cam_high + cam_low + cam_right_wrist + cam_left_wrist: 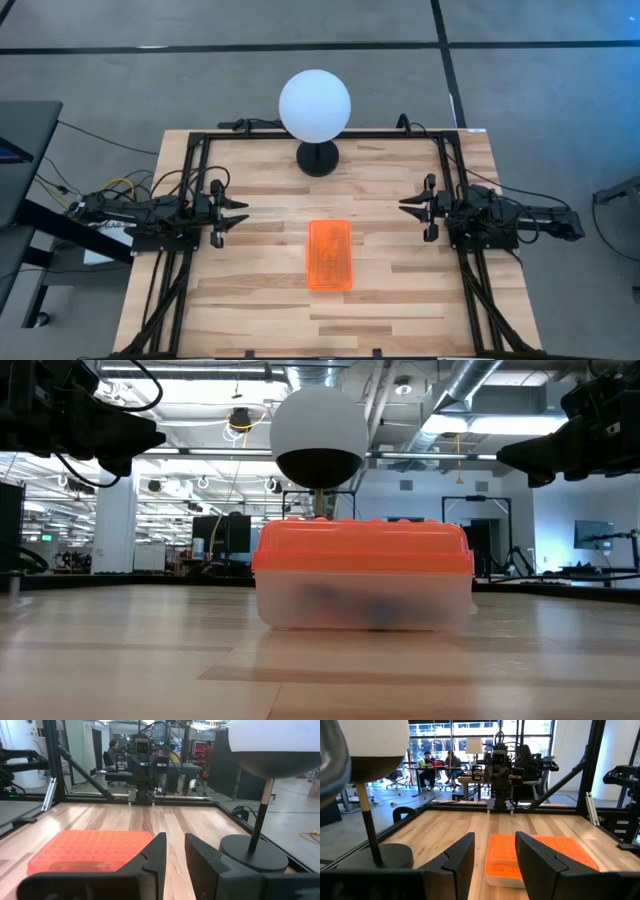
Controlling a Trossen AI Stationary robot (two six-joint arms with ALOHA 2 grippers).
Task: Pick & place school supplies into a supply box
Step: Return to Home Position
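Flanking the supply box (330, 255) on the wood table (250, 290) — left gripper (244, 212), right gripper (406, 207), fingers parted.

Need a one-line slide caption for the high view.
Closed orange supply box lies mid-table; the left gripper and right gripper wait open on either side, white globe lamp behind.

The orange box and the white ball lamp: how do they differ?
The orange box is low, rectangular, with a clear body; the lamp is a tall white globe on a black base. The box lies mid-table; the lamp stands at the far edge. Both sit on the wooden table, untouched.
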